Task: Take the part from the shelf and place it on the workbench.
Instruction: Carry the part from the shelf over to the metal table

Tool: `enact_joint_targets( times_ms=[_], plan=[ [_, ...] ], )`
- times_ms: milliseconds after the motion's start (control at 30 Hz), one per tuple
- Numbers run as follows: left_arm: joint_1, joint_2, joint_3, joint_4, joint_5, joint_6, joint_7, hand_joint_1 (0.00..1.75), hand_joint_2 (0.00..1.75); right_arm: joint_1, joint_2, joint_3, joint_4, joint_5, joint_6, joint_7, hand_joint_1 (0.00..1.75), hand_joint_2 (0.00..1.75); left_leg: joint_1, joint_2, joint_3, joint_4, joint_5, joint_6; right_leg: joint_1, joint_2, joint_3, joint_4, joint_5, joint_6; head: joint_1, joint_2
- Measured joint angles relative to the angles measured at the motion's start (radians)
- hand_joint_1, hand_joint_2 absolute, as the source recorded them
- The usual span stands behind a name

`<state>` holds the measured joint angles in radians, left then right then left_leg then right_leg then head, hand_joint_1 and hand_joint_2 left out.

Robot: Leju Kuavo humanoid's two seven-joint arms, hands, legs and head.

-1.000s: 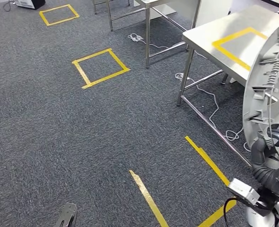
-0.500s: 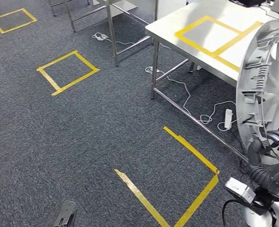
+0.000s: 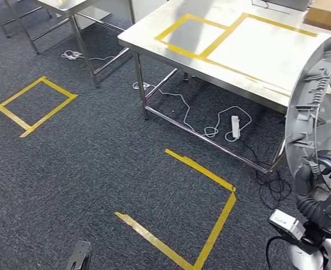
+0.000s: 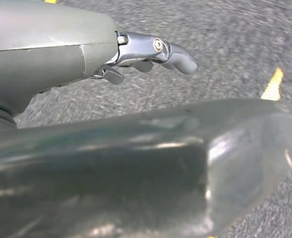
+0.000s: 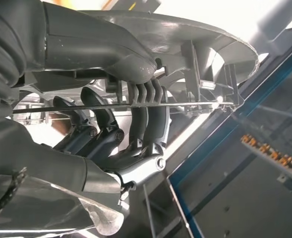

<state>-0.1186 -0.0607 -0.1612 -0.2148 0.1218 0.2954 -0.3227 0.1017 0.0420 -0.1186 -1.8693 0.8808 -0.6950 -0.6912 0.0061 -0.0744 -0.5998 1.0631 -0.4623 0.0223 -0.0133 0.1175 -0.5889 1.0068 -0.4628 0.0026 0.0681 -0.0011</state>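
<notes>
The part (image 3: 318,107) is a large round grey plastic disc with ribs and clips, held upright at the right edge of the head view. My right hand (image 3: 322,191) grips its lower rim; in the right wrist view the fingers (image 5: 144,124) curl around the part's (image 5: 197,49) edge with the thumb on the other side. The steel workbench (image 3: 257,56), marked with yellow tape rectangles, stands ahead, just left of and behind the part. My left hand (image 4: 151,49) hangs low over the carpet, fingers stretched out and holding nothing; its tip shows at the bottom of the head view (image 3: 79,257).
A power strip (image 3: 235,126) and loose cables lie under the workbench. Yellow tape (image 3: 205,225) marks an angle on the carpet in front of it, and a tape square (image 3: 36,107) lies at left. A second steel table (image 3: 66,7) stands at far left. A cardboard box (image 3: 326,16) sits on the bench's far corner.
The whole view has swung: the workbench now sits more central and nearer, and the floor markings have slid left. My right hand still holds the part the same way.
</notes>
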Motion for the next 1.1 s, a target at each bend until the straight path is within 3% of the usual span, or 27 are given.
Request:
enact_joint_targets(
  times_ms=[33,67,133,200,267,333,367,400,467,533,567,633,700,733,833,867,900,933,1000,1033,1100],
  plan=[
    [0.001,0.002,0.000,0.000,0.000,0.001,0.000,0.00,0.00,0.002,0.000,0.000,0.001,0.000,0.000,0.000,1.75,1.75,-0.001,-0.020,0.012,-0.029,0.006,0.005,-0.003,0.013,-0.003,0.000,0.001,0.005,-0.002,0.000],
    [0.000,0.003,0.000,0.000,0.000,0.002,0.000,0.00,0.00,0.005,0.000,-0.001,0.001,-0.001,0.000,0.000,1.75,1.75,-0.001,-0.023,0.017,-0.037,0.002,0.007,-0.006,0.026,-0.008,0.000,0.003,0.011,-0.003,0.000],
    [-0.004,0.004,0.000,0.000,0.001,0.003,0.000,0.00,0.00,0.012,0.000,-0.002,0.001,-0.002,0.000,0.000,1.75,1.75,0.000,0.000,0.023,-0.053,0.001,0.008,-0.010,0.040,-0.016,-0.003,0.006,0.024,-0.007,0.000],
    [-0.007,0.003,0.000,-0.001,0.001,0.004,-0.001,0.00,0.00,0.015,0.000,-0.003,0.001,-0.003,0.000,0.000,1.75,1.75,0.005,0.028,0.031,-0.071,0.006,0.009,-0.005,-0.011,-0.038,0.027,-0.015,0.032,-0.002,0.000],
    [-0.005,0.003,0.000,-0.001,0.001,0.005,-0.001,0.00,0.00,0.013,0.000,-0.002,0.001,-0.003,0.000,0.000,1.75,1.75,0.006,0.058,0.035,-0.078,0.008,0.010,-0.001,-0.087,-0.094,0.135,-0.071,0.040,0.003,0.000],
    [-0.001,0.003,0.000,-0.001,0.001,0.005,-0.001,0.00,0.00,0.012,0.000,-0.001,0.001,0.002,0.000,-0.001,1.75,1.75,0.005,0.085,0.035,-0.077,0.007,0.009,-0.005,-0.111,-0.155,0.258,-0.116,0.049,0.005,0.000],
    [0.000,0.003,0.000,-0.001,0.001,0.004,-0.001,0.00,0.00,0.013,0.000,-0.001,0.001,0.008,0.000,-0.001,1.75,1.75,0.005,0.096,0.036,-0.077,0.005,0.008,-0.008,-0.114,-0.165,0.279,-0.115,0.054,0.005,0.000],
    [-0.001,0.003,0.000,-0.001,0.002,0.004,0.000,0.00,0.00,0.013,0.000,-0.002,0.001,0.017,0.000,-0.001,1.75,1.75,0.006,0.104,0.037,-0.076,0.004,0.006,-0.010,-0.116,-0.152,0.259,-0.096,0.057,0.005,0.000],
    [-0.005,0.002,0.000,-0.001,0.003,0.004,0.002,0.00,0.00,0.013,0.000,-0.003,0.001,0.037,0.000,-0.001,1.75,1.75,0.008,0.115,0.039,-0.073,0.000,0.000,-0.015,-0.124,-0.078,0.129,-0.033,0.062,0.005,0.000],
    [-0.008,0.003,0.000,-0.001,0.006,0.003,0.003,0.00,0.00,0.015,-0.001,-0.004,0.001,0.049,0.000,-0.001,1.75,1.75,0.005,0.118,0.039,-0.067,-0.003,-0.012,-0.014,-0.131,-0.009,0.019,-0.004,0.056,0.005,0.000],
    [-0.008,0.004,0.000,-0.001,0.007,0.003,0.003,0.00,0.00,0.016,-0.001,-0.005,0.000,0.052,0.000,-0.001,1.75,1.75,0.003,0.118,0.038,-0.064,-0.004,-0.018,-0.012,-0.133,0.005,-0.002,-0.004,0.050,0.004,0.000],
    [-0.008,0.005,0.000,-0.001,0.009,0.003,0.004,0.00,0.00,0.018,-0.003,-0.007,0.000,0.053,0.000,-0.001,1.75,1.75,0.003,0.119,0.039,-0.063,-0.002,-0.028,-0.008,-0.128,0.005,-0.002,-0.007,0.032,0.003,0.000],
    [-0.009,0.006,0.000,-0.001,0.010,0.003,0.004,0.00,0.00,0.019,-0.004,-0.008,-0.001,0.053,0.000,-0.001,1.75,1.75,0.007,0.110,0.032,-0.045,-0.019,-0.038,-0.009,-0.125,0.005,-0.002,-0.005,0.017,0.002,0.000],
    [-0.009,0.006,0.000,-0.001,0.010,0.003,0.004,0.00,0.00,0.019,-0.004,-0.009,-0.001,0.053,0.000,0.000,1.75,1.75,0.008,0.102,0.018,-0.009,-0.043,-0.041,-0.010,-0.123,0.006,-0.004,-0.003,0.010,0.001,0.000],
    [-0.005,0.006,0.000,-0.001,0.010,0.003,0.004,0.00,0.00,0.021,-0.004,-0.011,-0.002,0.054,0.000,0.000,1.75,1.75,0.009,0.086,-0.071,0.193,-0.140,-0.043,-0.006,-0.117,0.006,-0.004,-0.003,-0.002,-0.001,0.000],
    [-0.003,0.006,0.000,-0.001,0.010,0.003,0.004,0.00,0.00,0.021,-0.004,-0.011,-0.002,0.054,0.000,0.000,1.75,1.75,0.008,0.086,-0.091,0.237,-0.150,-0.041,-0.003,-0.114,0.007,-0.003,-0.003,-0.003,-0.001,0.000],
    [-0.002,0.006,0.000,-0.001,0.010,0.003,0.004,0.00,0.00,0.021,-0.004,-0.011,-0.002,0.054,0.000,0.000,1.75,1.75,0.007,0.085,-0.093,0.239,-0.138,-0.037,0.000,-0.110,0.008,-0.003,-0.004,-0.003,-0.001,0.000],
    [-0.002,0.007,0.000,-0.001,0.010,0.003,0.004,0.00,0.00,0.021,-0.004,-0.012,-0.002,0.054,0.000,0.000,1.75,1.75,0.005,0.084,-0.076,0.200,-0.108,-0.031,0.003,-0.105,0.009,-0.003,-0.004,-0.004,-0.001,0.000],
    [-0.003,0.009,0.000,-0.001,0.011,0.003,0.004,0.00,0.00,0.021,-0.004,-0.012,-0.002,0.054,0.000,0.000,1.75,1.75,-0.002,0.079,-0.013,0.061,-0.036,-0.010,0.009,-0.099,0.012,-0.003,-0.004,-0.003,-0.001,0.000],
    [-0.003,0.010,0.000,-0.001,0.010,0.003,0.004,0.00,0.00,0.021,-0.004,-0.012,-0.002,0.054,0.000,0.000,1.75,1.75,-0.005,0.075,0.013,0.002,-0.016,-0.003,0.011,-0.097,0.011,-0.001,-0.004,-0.001,0.000,0.000],
    [-0.004,0.011,0.000,-0.001,0.010,0.003,0.004,0.00,0.00,0.021,-0.004,-0.012,-0.002,0.054,0.000,-0.001,1.75,1.75,-0.010,0.072,0.032,-0.045,-0.009,0.003,0.011,-0.094,0.007,0.000,-0.004,0.005,0.000,0.000]
  ],
)
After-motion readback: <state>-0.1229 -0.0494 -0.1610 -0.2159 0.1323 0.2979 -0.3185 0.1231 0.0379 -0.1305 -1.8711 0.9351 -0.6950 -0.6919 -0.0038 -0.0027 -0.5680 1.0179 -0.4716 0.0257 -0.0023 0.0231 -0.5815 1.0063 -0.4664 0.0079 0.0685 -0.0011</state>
